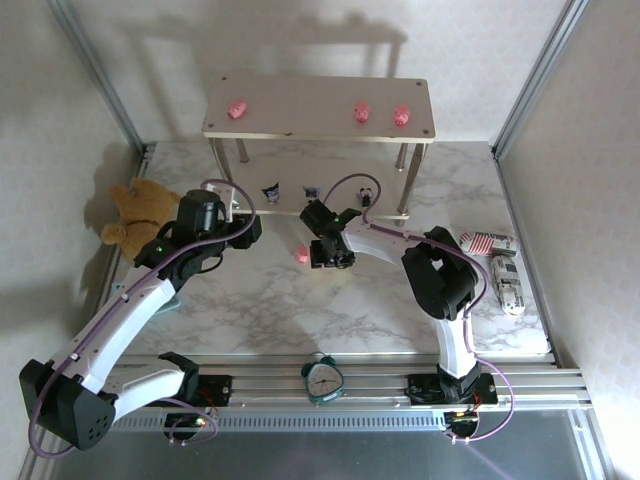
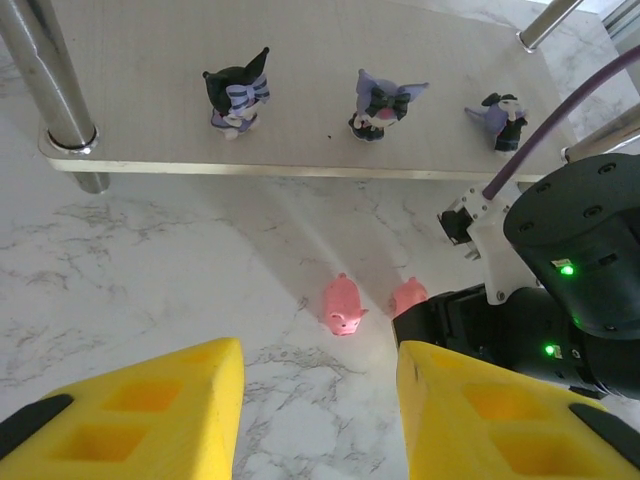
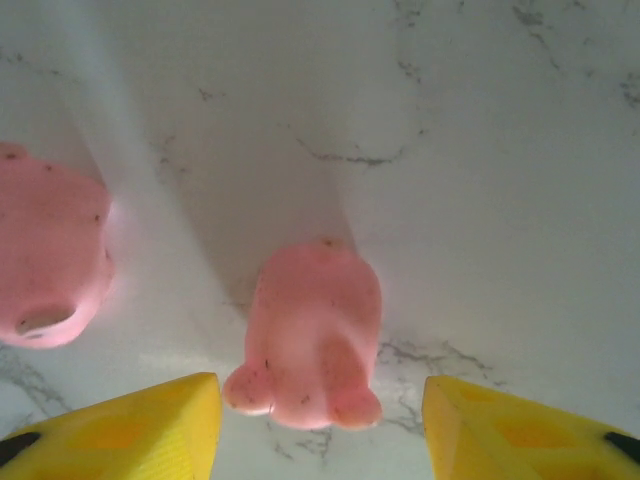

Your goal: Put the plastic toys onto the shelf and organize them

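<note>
Left of the two-tier beige shelf (image 1: 300, 105) with thin silver metal legs, the top view shows a brown plush teddy bear (image 1: 140, 210) lying on the white marbled table (image 1: 260, 310). On the shelf's upper board this view shows three small pink plastic pigs (image 1: 237, 108), one near the left end and two near the right end. The left wrist view shows the lower board (image 2: 150, 60) instead. Three small dark purple and white figurines (image 2: 380, 103) stand upright in a row on it, apart from each other.

The left gripper (image 2: 320, 400) hovers in front of the shelf's left half. Its yellow fingers (image 2: 150, 410) stand moderately apart and nothing is between them.

In front of the shelf's middle, two more pink pigs lie on the table, just beside each other. The right gripper (image 3: 320, 420) is low over one of them. In the right wrist view this pig (image 3: 312, 340) sits between the two yellow fingers, which are about half open. One finger is just beside the pig's ear and a clear gap shows on the other side. The second pig (image 3: 45, 260) lies outside the fingers. In the left wrist view the black body of the right gripper covers part of the first pig.

Far in front of the shelf, between the arm bases, stands a teal round alarm clock (image 1: 322, 380). In front of the shelf's right end lie a red-and-white striped box (image 1: 487, 242) and a white object (image 1: 508, 285) that I cannot identify.
</note>
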Motion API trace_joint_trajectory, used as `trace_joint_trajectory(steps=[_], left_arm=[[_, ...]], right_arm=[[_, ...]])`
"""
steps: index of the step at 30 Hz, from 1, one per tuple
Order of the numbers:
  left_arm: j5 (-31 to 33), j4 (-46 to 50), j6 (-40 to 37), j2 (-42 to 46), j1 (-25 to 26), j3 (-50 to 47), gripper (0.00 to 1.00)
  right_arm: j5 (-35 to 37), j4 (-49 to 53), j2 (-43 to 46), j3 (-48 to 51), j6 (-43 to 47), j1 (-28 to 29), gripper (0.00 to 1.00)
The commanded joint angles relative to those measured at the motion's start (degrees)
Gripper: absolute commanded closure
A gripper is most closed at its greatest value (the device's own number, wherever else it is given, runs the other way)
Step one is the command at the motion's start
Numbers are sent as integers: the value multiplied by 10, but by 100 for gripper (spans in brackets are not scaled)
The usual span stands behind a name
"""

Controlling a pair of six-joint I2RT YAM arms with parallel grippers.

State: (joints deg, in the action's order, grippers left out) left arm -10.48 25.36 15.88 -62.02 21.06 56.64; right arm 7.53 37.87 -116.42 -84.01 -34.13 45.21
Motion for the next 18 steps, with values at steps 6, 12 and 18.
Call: trace_joint_trajectory(steps=[6,12,18], left_arm=[[-14,-11,-17,-1,-15,-10,56],[-16,-10,-18,-1,-21,-15,56],[-22,-13,-17,-6,-23,-10,57]], right_arm=[[24,4,-28,-32,-1,3,56],[28,-8,-7,-10,3,2,77],[26,-7,33,12,8,4,86]])
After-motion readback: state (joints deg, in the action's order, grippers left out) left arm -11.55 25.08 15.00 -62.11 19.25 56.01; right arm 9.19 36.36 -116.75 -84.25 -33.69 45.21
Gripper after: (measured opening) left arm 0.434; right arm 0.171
